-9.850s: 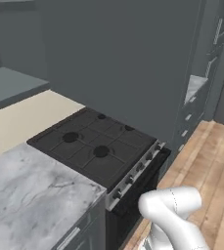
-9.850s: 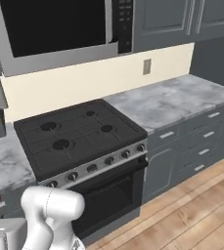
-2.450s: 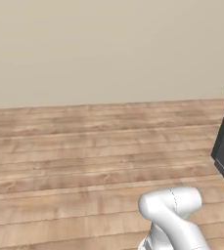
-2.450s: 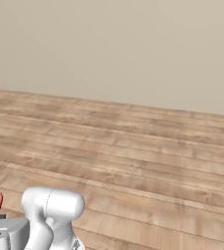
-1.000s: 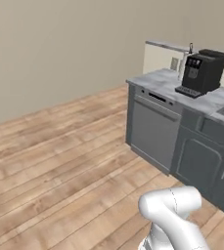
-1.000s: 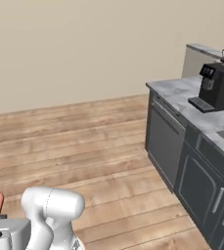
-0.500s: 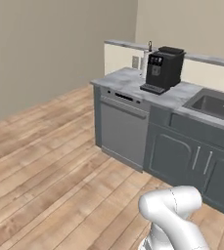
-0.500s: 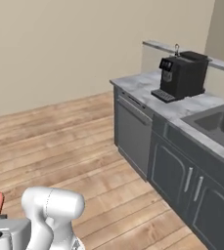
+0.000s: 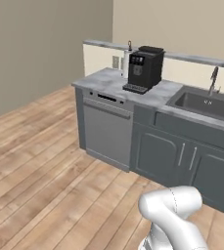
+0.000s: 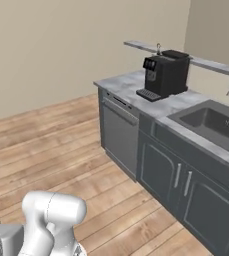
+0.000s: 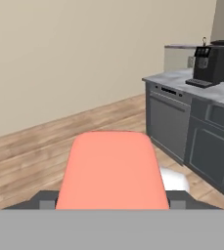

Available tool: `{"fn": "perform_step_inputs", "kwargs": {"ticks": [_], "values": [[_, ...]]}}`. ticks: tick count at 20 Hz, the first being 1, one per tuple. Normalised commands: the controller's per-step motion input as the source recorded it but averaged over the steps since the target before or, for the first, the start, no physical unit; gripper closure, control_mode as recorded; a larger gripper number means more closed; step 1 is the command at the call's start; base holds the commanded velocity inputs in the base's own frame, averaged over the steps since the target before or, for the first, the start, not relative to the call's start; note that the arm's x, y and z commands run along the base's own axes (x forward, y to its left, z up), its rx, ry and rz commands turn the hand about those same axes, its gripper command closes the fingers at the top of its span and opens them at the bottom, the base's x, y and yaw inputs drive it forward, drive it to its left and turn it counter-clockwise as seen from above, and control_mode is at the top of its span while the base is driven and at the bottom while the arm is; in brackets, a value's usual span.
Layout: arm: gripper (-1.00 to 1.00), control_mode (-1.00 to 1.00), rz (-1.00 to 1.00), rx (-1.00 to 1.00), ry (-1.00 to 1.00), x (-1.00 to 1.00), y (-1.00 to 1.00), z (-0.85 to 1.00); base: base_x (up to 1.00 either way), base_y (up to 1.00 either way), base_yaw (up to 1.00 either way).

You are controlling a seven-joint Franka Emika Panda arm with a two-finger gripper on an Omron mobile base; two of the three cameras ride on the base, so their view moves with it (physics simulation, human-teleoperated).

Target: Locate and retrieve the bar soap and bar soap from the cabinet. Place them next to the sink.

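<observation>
One coral-pink bar soap (image 11: 112,171) near the hand camera; one sink (image 9: 203,104) with one faucet (image 9: 213,80) at the far right; one black coffee machine (image 9: 144,69) on one marble counter (image 9: 108,81); one dishwasher (image 9: 106,133) at the left end; two cabinet doors (image 9: 158,155) under the sink

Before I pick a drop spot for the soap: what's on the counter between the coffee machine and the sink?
Nothing: bare marble counter separates the coffee machine from the sink, in both base views.
</observation>
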Motion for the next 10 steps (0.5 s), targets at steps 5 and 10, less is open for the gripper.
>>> {"fn": "perform_step_inputs", "kwargs": {"ticks": [5,10], "values": [[1.0,1.0,0.0,0.0,0.0,0.0,0.0,0.0,0.08,0.04,-0.13],[1.0,1.0,0.0,0.0,0.0,0.0,0.0,0.0,0.33,0.47,-0.2]]}}
